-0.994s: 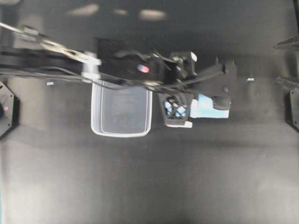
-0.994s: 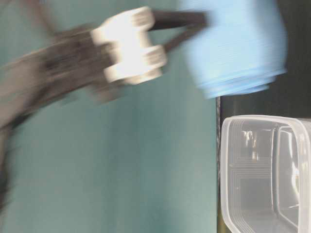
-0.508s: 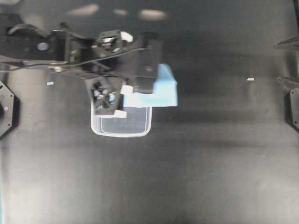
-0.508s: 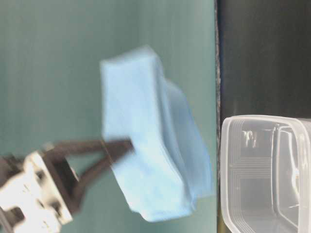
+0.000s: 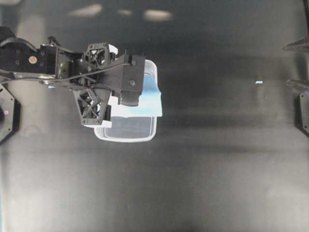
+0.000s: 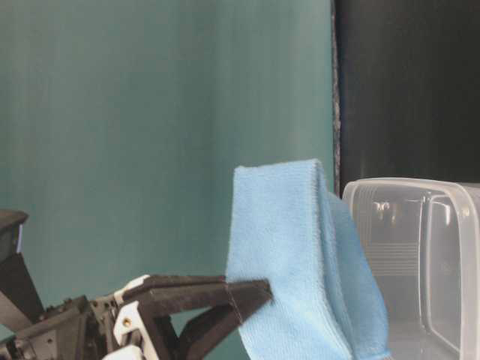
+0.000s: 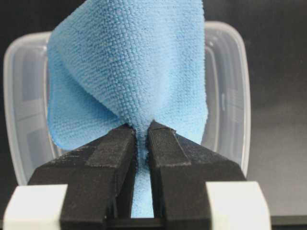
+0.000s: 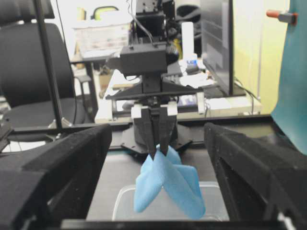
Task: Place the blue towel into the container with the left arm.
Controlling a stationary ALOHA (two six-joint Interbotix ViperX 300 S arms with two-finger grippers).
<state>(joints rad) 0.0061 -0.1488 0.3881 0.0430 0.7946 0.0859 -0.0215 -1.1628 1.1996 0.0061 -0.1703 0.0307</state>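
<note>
Blue towel (image 5: 147,99) now over the container (image 5: 126,132).

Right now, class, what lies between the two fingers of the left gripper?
A pinched fold of the blue towel sits between the left gripper's fingers, hanging over the container. The left wrist view shows this.

No legible text, label, brand or number anywhere; only faint, unreadable moulded marks on the base of the clear container (image 6: 405,259), too blurred to make out.

1 towel (image 7: 129,72), 1 tub (image 5: 145,133), 2 arms (image 5: 53,67).
</note>
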